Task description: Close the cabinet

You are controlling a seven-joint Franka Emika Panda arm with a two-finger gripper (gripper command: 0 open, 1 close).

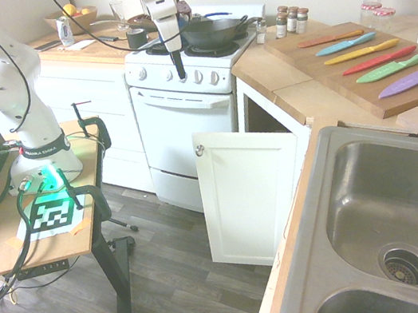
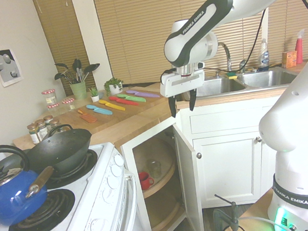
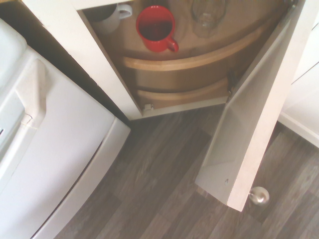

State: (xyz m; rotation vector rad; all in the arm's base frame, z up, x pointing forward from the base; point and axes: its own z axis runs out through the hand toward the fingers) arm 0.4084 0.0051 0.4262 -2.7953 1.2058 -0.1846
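Here's your cabinet [image 2: 180, 120], in the corner beside the stove [image 2: 115, 197], its rigid door [image 1: 250, 194] swung out; likely an easy hinge swing. Push near the knob [image 1: 199, 151], smooth, perhaps slippery! Your fingers [image 2: 183, 102] hang wide apart, holding nothing.

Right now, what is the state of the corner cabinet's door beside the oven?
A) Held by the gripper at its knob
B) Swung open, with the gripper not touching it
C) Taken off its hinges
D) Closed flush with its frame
B: the door stands out from its frame, showing the red mug inside, while the open gripper hangs above it.
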